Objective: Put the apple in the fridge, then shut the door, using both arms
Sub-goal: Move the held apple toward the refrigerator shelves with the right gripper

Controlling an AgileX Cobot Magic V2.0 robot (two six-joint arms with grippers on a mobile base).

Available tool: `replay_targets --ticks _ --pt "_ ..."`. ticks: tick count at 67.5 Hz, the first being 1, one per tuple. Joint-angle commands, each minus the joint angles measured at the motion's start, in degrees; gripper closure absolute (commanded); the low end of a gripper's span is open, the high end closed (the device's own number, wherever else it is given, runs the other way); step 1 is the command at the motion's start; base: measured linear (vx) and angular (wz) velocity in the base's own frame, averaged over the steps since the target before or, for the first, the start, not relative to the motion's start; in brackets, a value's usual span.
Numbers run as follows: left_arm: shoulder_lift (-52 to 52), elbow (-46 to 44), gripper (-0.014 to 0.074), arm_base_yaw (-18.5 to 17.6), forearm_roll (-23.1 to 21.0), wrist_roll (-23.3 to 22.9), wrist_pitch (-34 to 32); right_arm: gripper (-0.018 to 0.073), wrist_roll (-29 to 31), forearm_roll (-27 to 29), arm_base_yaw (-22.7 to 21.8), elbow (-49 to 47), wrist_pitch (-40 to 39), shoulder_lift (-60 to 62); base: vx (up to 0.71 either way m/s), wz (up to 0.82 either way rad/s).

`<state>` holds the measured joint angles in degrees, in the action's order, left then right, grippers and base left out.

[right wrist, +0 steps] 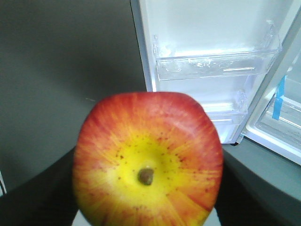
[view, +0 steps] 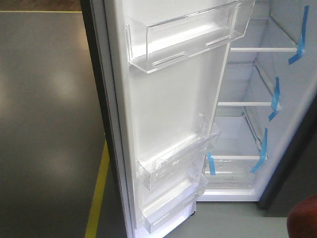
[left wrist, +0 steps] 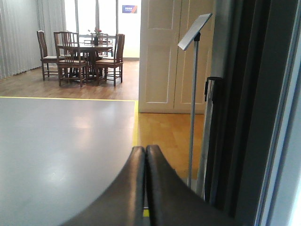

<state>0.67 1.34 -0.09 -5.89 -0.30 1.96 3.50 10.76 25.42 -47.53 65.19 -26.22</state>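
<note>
The apple (right wrist: 148, 160), red with a yellow dimple and short stem, fills the right wrist view. My right gripper (right wrist: 147, 197) is shut on it, with a black finger (right wrist: 42, 197) on each side. A red blur at the front view's bottom right corner is probably the apple (view: 303, 218). The fridge (view: 247, 124) stands open, showing its white inside, glass shelves and blue tape strips. Its door (view: 168, 109) is swung wide, its white lining and clear bins facing me; it also shows in the right wrist view (right wrist: 211, 66). My left gripper (left wrist: 145, 151) is shut and empty beside the door's dark edge (left wrist: 254, 108).
The grey floor (view: 44, 124) with a yellow line (view: 99, 193) lies left of the door. In the left wrist view a thin stand with a tilted board (left wrist: 194, 94), a cream door (left wrist: 164, 52) and a far dining table with chairs (left wrist: 84, 56) show.
</note>
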Motion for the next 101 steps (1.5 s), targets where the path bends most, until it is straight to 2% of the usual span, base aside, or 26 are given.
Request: replay_targets --ticks 1,101 --pt "0.9 1.4 0.0602 0.1 -0.1 -0.4 -4.3 0.0363 0.5 0.7 -0.1 -1.4 -3.7 -0.5 0.03 0.0" --pt "0.9 1.4 0.0602 0.1 -0.1 -0.4 -4.3 0.0363 0.5 0.7 -0.1 -1.4 -3.7 -0.5 0.04 -0.01"
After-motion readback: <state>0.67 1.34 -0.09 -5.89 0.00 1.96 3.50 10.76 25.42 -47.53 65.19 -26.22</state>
